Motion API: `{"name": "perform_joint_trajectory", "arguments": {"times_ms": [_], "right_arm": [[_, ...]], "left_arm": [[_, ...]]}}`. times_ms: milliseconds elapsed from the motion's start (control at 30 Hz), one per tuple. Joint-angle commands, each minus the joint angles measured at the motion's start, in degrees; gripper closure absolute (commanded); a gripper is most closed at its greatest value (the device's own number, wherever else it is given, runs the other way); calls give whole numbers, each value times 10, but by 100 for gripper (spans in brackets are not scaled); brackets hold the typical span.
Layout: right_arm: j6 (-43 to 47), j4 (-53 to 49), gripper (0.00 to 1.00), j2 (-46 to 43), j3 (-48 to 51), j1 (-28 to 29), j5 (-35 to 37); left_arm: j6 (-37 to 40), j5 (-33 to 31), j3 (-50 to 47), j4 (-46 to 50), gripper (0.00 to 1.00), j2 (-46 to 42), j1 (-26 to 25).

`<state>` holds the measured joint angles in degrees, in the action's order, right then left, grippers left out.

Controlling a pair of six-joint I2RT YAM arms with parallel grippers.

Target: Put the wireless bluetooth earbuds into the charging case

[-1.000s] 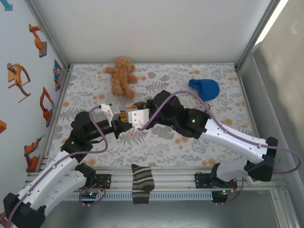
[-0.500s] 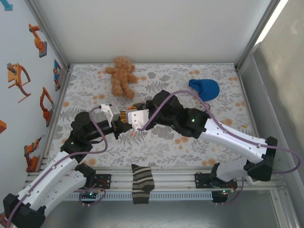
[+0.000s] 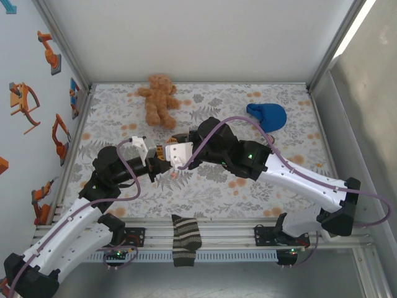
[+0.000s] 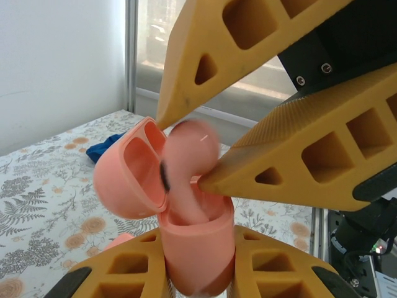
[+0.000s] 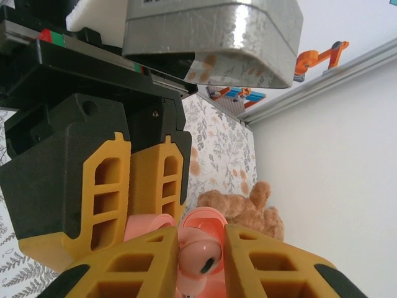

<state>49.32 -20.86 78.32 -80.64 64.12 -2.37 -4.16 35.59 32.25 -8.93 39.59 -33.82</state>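
Floral table (image 3: 223, 99), white walls (image 3: 198, 37): L pincer (image 4: 197, 243) clamps open charging case (image 4: 201, 268), R pincer (image 5: 198, 254) pinches earbud (image 4: 192, 146) at its opening.

Teddy bear (image 3: 159, 99) far left on the table (image 3: 298, 112), cloth (image 3: 268, 115) far right, sock (image 3: 185, 239) over the near rail (image 3: 236, 231); mid-table, an earbud (image 4: 189, 149) sits partly in the case (image 4: 198, 248).

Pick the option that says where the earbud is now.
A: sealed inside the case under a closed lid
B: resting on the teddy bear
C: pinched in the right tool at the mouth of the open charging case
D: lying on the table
C: the right tool pinches the salmon-pink earbud at the mouth of the charging case, which the left tool grips with its lid swung open.
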Motion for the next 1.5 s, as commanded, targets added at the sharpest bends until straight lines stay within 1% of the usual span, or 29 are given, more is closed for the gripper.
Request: {"name": "perform_joint_trajectory", "arguments": {"times_ms": [0, 200, 467, 600, 700, 900, 1167, 1367, 1467], "right_arm": [[-11, -16, 74, 0, -15, 5, -20], [-14, -16, 73, -6, -13, 5, -20], [-32, 1, 65, -30, -15, 4, -32], [-58, 18, 63, -56, -9, 4, -29], [-86, 45, 58, -77, 3, 3, -5], [-126, 69, 56, -105, 23, 2, 38], [-189, 95, 51, -132, 52, -10, 119], [-247, 108, 40, -151, 84, -34, 168], [-279, 110, 33, -161, 99, -46, 183]], "left_arm": [[12, 2, 14, -21, 81, -9, -3], [13, -1, 12, -25, 81, -8, -4], [13, -15, 4, -39, 81, -3, -4], [13, -19, 1, -52, 81, -2, -4], [14, -21, 0, -53, 81, -3, -3], [16, -25, -2, -53, 81, -8, -4], [22, -39, -3, -28, 81, -31, -4], [33, -49, 2, 9, 81, -57, -3], [37, -53, 3, 28, 81, -71, -4]]}}
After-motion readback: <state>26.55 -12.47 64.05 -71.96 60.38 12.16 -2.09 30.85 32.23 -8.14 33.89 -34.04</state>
